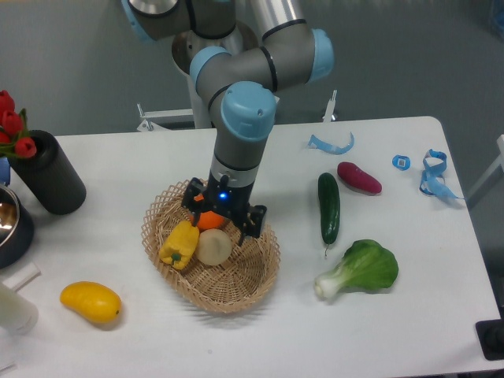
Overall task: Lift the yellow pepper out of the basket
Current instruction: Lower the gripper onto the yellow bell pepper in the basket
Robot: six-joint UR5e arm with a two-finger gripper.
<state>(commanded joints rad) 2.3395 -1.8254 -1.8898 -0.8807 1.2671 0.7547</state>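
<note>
The white counter (260,331) fills most of the view, with a grey floor or wall behind its far edge. The UR5e arm (244,126), grey with pale blue joint caps, rises from a base at the far edge and bends so its last link points straight down into the basket (236,295), a tan woven oval lying a little left of the counter's middle. The gripper (224,216) hangs above the basket's far side, a small blue light glowing on its wrist; its black fingers (253,220) stand open above an orange fruit (209,220). The yellow pepper (180,244) lies in the basket's left part, just beside a pale round onion-like ball (213,247) and near the left finger, not held. Toward the right edge lie a green bok choy (361,269), a dark cucumber (328,208) and a purple vegetable (359,178), with blue tape scraps (429,175) near the far right corner. A yellow mango (91,303) lies near the front left corner. A black cylinder (49,175) with red flowers (12,124) stands at the left edge. No writing is readable.
</note>
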